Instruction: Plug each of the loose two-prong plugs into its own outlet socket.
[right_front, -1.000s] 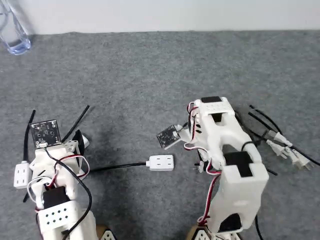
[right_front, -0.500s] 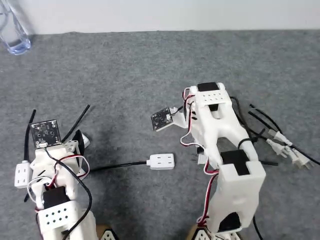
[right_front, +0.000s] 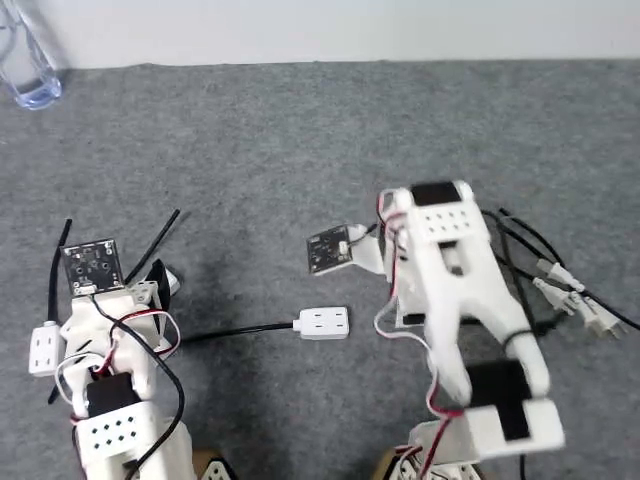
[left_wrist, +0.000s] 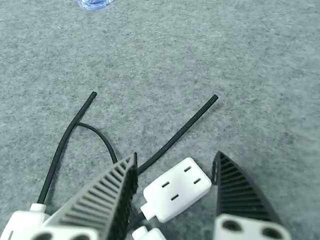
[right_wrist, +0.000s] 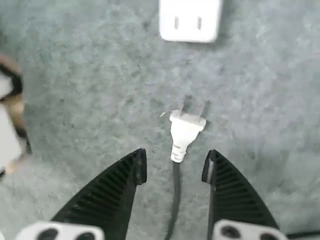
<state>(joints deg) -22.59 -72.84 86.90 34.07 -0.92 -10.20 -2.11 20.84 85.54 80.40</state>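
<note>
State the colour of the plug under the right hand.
White plug, black cord; clearest in right wrist view.

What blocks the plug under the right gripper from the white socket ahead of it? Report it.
Nothing visible does. The plug lies on the carpet between the tips of the open right gripper, prongs pointing at the white socket, with only bare grey carpet between them.

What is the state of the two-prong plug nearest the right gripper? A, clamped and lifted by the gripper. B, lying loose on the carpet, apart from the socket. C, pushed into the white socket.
B: in the right wrist view the two-prong plug lies flat on the carpet with a clear gap to the white socket, and the right gripper is open, one finger on each side of the plug's cable end.
</note>
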